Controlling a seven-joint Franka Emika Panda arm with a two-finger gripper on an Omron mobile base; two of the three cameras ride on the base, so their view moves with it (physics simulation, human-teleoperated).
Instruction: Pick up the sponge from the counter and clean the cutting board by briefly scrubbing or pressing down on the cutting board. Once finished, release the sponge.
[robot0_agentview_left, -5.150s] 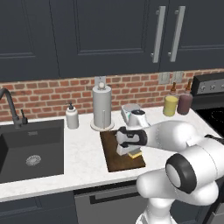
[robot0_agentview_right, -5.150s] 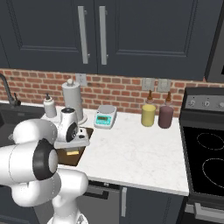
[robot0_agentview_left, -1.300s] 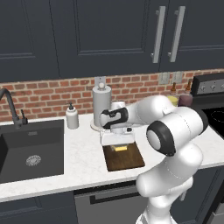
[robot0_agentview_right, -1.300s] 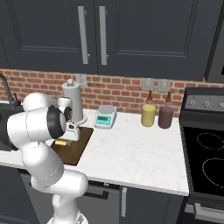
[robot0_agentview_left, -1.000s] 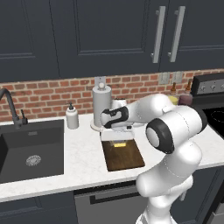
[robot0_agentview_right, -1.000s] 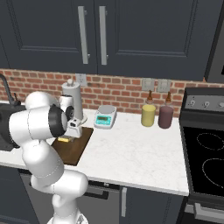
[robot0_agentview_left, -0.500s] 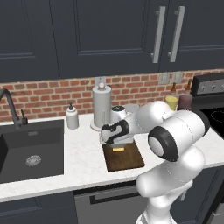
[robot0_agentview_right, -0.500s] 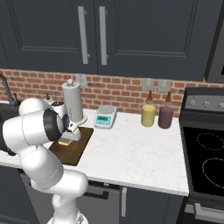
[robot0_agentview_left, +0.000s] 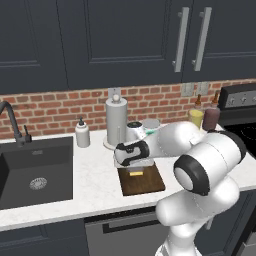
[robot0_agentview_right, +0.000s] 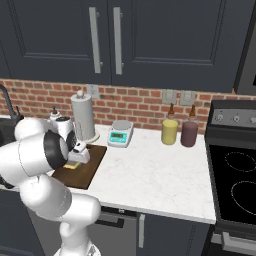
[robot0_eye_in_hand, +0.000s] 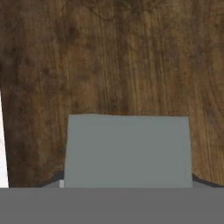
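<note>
The dark brown cutting board (robot0_agentview_left: 145, 182) lies on the white counter (robot0_agentview_left: 95, 185) in front of the paper towel roll. My gripper (robot0_agentview_left: 135, 168) points down over the board's far end, shut on the sponge (robot0_agentview_left: 136, 173), whose yellow body rests against the wood. From the right base view the sponge (robot0_agentview_right: 72, 165) shows under the gripper (robot0_agentview_right: 75, 160) on the cutting board (robot0_agentview_right: 86, 171). Looking along the hand, the sponge's grey scrub top (robot0_eye_in_hand: 127, 148) sits low and centred against the board's wood grain (robot0_eye_in_hand: 113, 57); the fingertips are hidden beside it.
A dark sink (robot0_agentview_left: 31, 172) with a faucet lies left of the board. A soap dispenser (robot0_agentview_left: 82, 135) and paper towel roll (robot0_agentview_left: 116, 120) stand at the back wall. The kitchen scale (robot0_agentview_right: 120, 134), two jars (robot0_agentview_right: 169, 132) and the stove (robot0_agentview_right: 235, 175) are to the right.
The hand was already over the board with the sponge, has slid it slightly toward the front, and now presses it on the board's far end.
</note>
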